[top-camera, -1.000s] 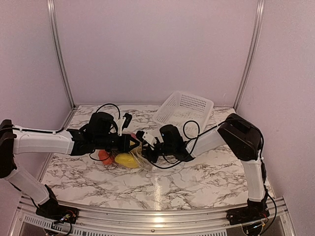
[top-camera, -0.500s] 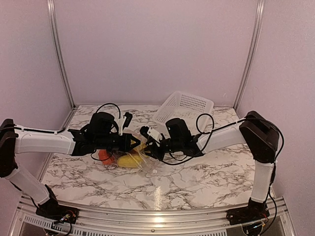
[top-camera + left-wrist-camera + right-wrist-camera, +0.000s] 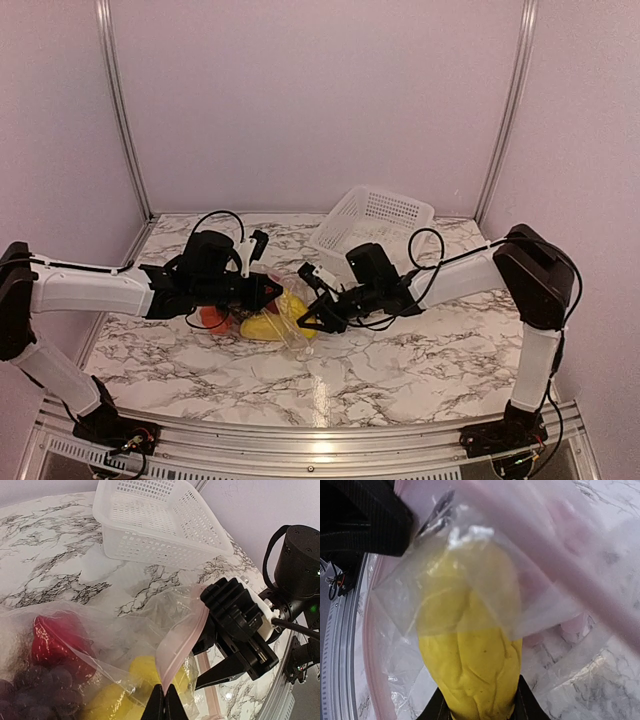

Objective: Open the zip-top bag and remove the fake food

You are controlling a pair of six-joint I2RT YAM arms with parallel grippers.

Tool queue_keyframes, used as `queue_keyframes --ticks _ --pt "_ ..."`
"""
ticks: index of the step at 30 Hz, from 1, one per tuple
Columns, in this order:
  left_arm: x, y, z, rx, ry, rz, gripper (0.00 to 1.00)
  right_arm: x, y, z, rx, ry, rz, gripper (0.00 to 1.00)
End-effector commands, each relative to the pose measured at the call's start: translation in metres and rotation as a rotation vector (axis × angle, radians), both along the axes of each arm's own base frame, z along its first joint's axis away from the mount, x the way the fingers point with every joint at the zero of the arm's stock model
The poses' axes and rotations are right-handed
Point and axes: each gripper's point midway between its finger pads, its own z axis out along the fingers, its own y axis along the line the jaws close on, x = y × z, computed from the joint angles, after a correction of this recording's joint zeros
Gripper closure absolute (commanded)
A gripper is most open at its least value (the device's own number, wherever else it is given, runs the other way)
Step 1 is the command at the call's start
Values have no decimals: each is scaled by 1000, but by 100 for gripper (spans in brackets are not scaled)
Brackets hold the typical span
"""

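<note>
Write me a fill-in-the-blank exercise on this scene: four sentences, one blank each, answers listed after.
1. The left gripper pinches the ____ zip strip of the zip-top bag.
2. The fruit between the right gripper's fingers is ____ in colour.
3. The red apple lies ____ the bag.
4. The white basket on the table is ____.

Missing words: pink; yellow; inside; empty.
</note>
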Motion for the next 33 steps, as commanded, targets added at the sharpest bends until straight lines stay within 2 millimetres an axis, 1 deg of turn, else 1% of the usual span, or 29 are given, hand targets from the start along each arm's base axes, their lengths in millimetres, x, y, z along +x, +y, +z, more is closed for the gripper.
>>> queue_keyframes --ticks 1,3,4,5,9,11,15,19,23,25,27,29,30,33 --pt "3 9 -16 71 -11 26 100 -19 -5 15 23 116 38 85" --pt "2 10 -18 82 -13 29 100 -22 -6 24 37 122 42 80" --pt "2 10 -19 84 -13 27 100 -23 -8 26 36 120 36 80" --pt "1 10 -19 84 -14 27 100 -22 -10 26 30 121 27 80" --pt "1 11 -20 87 -15 35 100 -20 -21 14 -16 132 -11 86" --pt "1 13 -20 89 -16 36 100 -19 -27 17 -12 125 -29 88" --pt "1 13 -22 94 -17 36 100 -8 -42 39 18 87 -91 88" --pt "0 9 -23 90 -17 26 100 8 -55 69 81 35 -153 88" --pt "0 5 -22 81 -16 17 100 32 -68 101 146 -22 -215 88" --pt "0 4 -19 71 -19 18 100 48 -77 116 173 -47 -253 87" --pt "1 3 -17 61 -21 21 100 69 -87 127 183 -68 -299 87" --pt "1 3 -13 50 -22 24 100 94 -97 134 166 -104 -358 87" --pt "2 2 -11 46 -20 26 100 106 -101 134 145 -122 -391 87" --pt "2 -1 -6 32 -15 18 100 143 -112 122 46 -160 -472 87"
